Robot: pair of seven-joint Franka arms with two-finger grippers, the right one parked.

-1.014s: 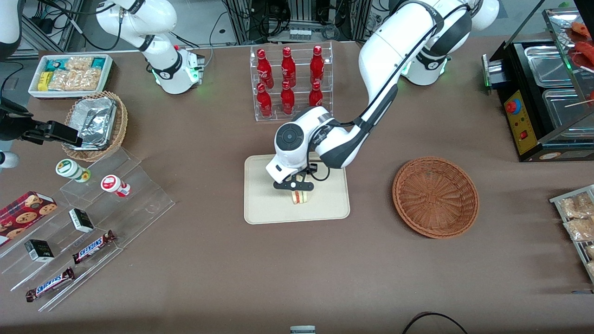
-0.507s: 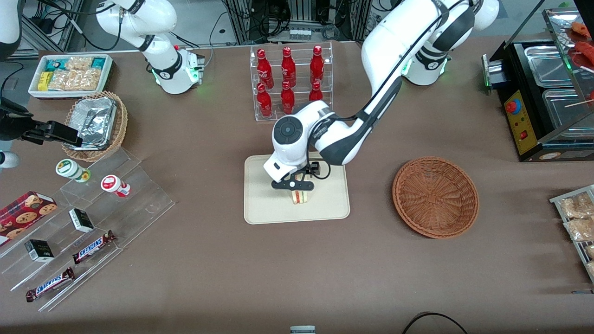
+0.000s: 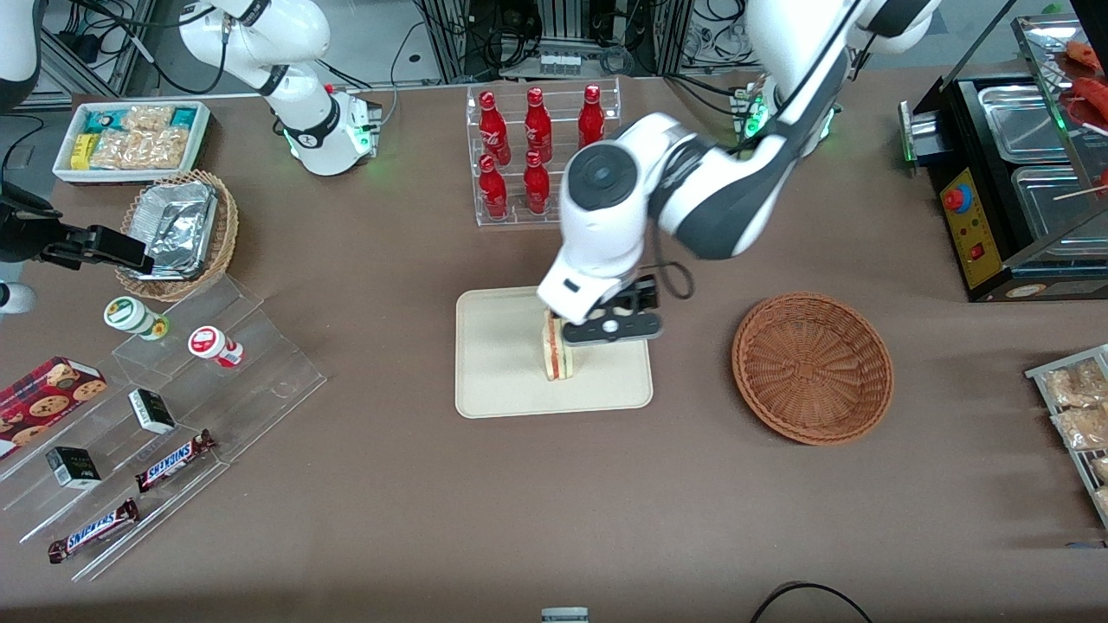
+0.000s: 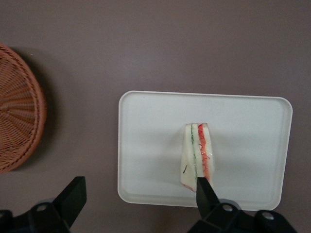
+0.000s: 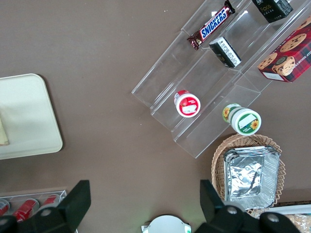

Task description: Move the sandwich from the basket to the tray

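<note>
The sandwich (image 3: 554, 359) (image 4: 197, 155) stands on its edge on the cream tray (image 3: 502, 372) (image 4: 146, 145), showing pale bread with green and red filling lines. My gripper (image 3: 608, 327) (image 4: 140, 190) hangs open high above the tray, well clear of the sandwich, with nothing between its black fingers (image 4: 74, 194). The reddish-brown woven basket (image 3: 812, 368) (image 4: 17, 121) sits empty beside the tray, toward the working arm's end of the table. A corner of the tray (image 5: 24, 111) also shows in the right wrist view.
A clear rack of red bottles (image 3: 541, 156) stands farther from the front camera than the tray. Toward the parked arm's end are stepped acrylic shelves with snacks (image 3: 173, 381), a tan wicker basket of foil containers (image 3: 177, 229) and a white bin (image 3: 130, 138). A black appliance (image 3: 1013, 173) is at the working arm's end.
My gripper has let go of the sandwich, risen high above the tray and shifted toward the basket. The sandwich stays standing on the tray.
</note>
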